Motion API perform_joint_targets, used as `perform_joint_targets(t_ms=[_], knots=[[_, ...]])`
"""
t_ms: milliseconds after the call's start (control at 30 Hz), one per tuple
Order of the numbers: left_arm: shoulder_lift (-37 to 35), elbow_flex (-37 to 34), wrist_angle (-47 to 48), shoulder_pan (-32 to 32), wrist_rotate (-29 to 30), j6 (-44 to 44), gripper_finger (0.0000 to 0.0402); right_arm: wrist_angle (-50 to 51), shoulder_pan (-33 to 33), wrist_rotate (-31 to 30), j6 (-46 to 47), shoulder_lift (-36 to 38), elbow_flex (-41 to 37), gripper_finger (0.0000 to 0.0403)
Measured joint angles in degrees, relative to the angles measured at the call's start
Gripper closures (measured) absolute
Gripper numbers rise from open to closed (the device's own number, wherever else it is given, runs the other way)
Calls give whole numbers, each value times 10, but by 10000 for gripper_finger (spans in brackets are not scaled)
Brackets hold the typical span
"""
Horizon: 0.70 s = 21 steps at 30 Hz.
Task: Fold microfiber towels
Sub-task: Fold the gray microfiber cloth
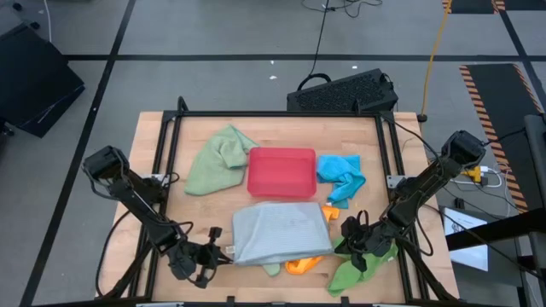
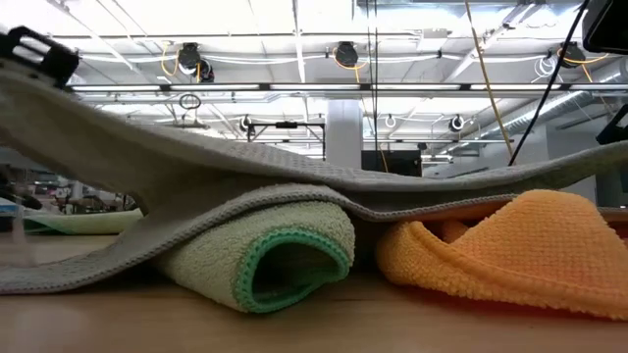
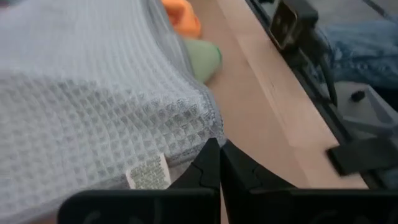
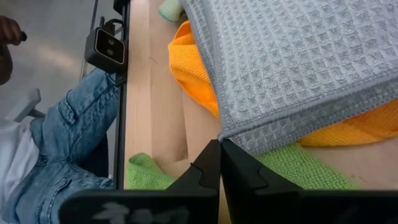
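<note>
Grey towel [image 1: 280, 230] spread flat-ish at the near middle of the table [image 1: 256, 128], draped over an orange towel [image 1: 303, 265] and a sage towel [image 1: 271, 269] poking out underneath at the near edge. Left gripper [image 1: 223, 251] pinched shut on the grey one's near left corner, right by the little label [image 3: 148, 172]. Right gripper [image 1: 338, 223] clamped the same way on the near right corner, fingers fully together. Bright green towel [image 1: 358, 266] bunched under the right arm. Red tray [image 1: 281, 172] just behind the grey towel, second sage towel [image 1: 213, 160] crumpled to its left, blue towel [image 1: 341, 175] to its right. Person in jeans [image 4: 68, 143] just off the table's near edge.
</note>
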State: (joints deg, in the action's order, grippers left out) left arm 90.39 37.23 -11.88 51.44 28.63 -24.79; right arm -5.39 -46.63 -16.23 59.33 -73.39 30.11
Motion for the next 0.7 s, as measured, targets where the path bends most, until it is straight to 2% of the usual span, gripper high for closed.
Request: perform_joint_targets(t_ms=[167, 400, 700], knots=[[31, 0, -6, -2, -6, -21, 398, -4, 0, 7, 4, -17, 0, 399], [61, 0, -45, -6, -6, -37, 381, -10, 0, 30, 17, -32, 0, 359], [64, 0, -61, -17, -9, -75, 306, -46, 0, 44, -15, -32, 0, 284]])
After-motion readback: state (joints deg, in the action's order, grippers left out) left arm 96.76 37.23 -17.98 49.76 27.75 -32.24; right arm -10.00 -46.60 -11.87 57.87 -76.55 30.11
